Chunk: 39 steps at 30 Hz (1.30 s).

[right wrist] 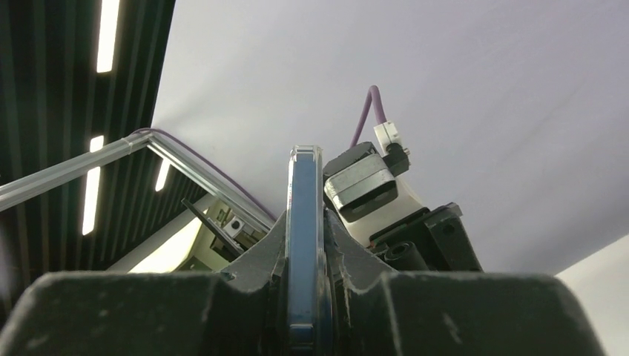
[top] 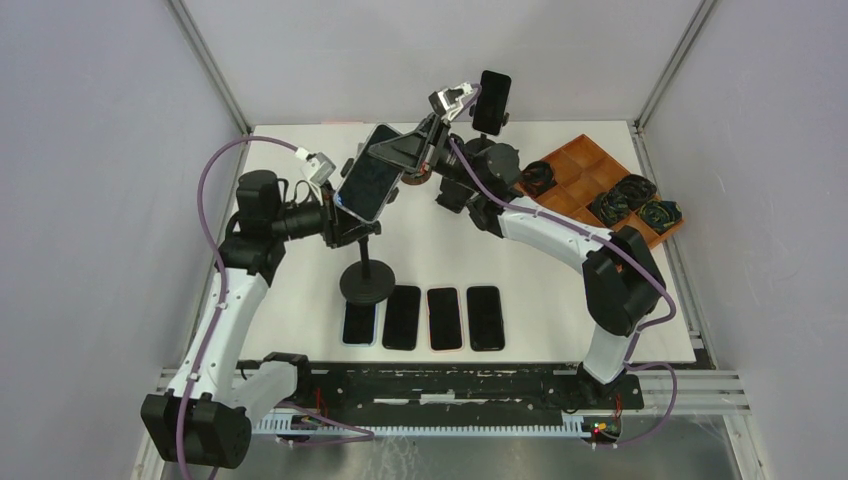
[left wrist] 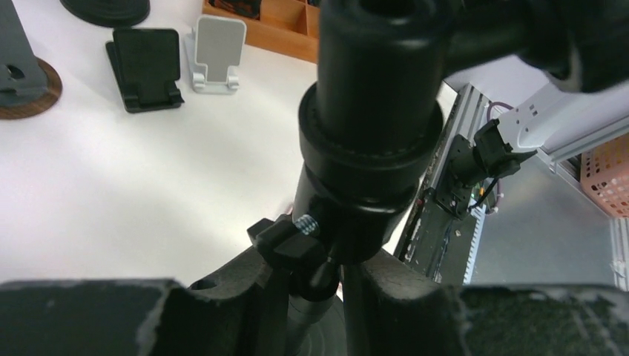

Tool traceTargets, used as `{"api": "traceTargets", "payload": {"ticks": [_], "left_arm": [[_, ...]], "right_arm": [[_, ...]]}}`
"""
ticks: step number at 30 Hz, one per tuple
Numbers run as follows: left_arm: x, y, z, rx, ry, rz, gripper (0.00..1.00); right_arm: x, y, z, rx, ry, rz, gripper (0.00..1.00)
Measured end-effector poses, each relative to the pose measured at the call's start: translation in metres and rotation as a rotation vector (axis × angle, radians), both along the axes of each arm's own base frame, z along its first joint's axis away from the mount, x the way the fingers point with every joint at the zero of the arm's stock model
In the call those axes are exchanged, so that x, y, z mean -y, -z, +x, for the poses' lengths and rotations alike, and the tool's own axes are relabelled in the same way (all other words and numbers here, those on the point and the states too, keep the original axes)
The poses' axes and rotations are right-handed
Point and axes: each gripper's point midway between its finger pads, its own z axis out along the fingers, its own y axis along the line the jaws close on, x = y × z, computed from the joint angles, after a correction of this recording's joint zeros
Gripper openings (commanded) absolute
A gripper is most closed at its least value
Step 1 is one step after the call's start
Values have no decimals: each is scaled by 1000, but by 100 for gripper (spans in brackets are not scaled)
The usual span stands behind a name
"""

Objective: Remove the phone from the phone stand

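Note:
The phone (top: 370,178), dark with a pale case, sits tilted on top of the black phone stand, whose round base (top: 366,284) hangs above the white table. My left gripper (top: 350,228) is shut on the stand's neck just under the phone. In the left wrist view the thick black neck (left wrist: 371,148) rises between my fingers (left wrist: 415,289). My right gripper (top: 405,150) is shut on the phone's upper edge. In the right wrist view the phone (right wrist: 304,215) stands edge-on, pinched between both pads.
Several phones (top: 443,318) lie in a row in front of the stand base. Another phone on a stand (top: 491,100) is at the back. A wooden tray (top: 578,165) with coiled cables sits at right. Small black (left wrist: 145,67) and white (left wrist: 217,52) stands are behind.

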Motion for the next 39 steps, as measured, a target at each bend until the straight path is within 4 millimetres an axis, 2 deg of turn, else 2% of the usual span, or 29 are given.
{"api": "traceTargets", "payload": {"ticks": [6, 12, 27, 39], "left_arm": [[-1, 10, -8, -27, 23, 24, 2], [-2, 9, -10, 38, 55, 63, 2], [-6, 21, -17, 159, 125, 162, 2], [-5, 12, -24, 211, 139, 156, 2]], "right_arm": [[17, 22, 16, -14, 4, -45, 0], [38, 31, 32, 3, 10, -85, 0], [45, 40, 24, 35, -55, -139, 0], [53, 34, 20, 68, -59, -140, 0]]}}
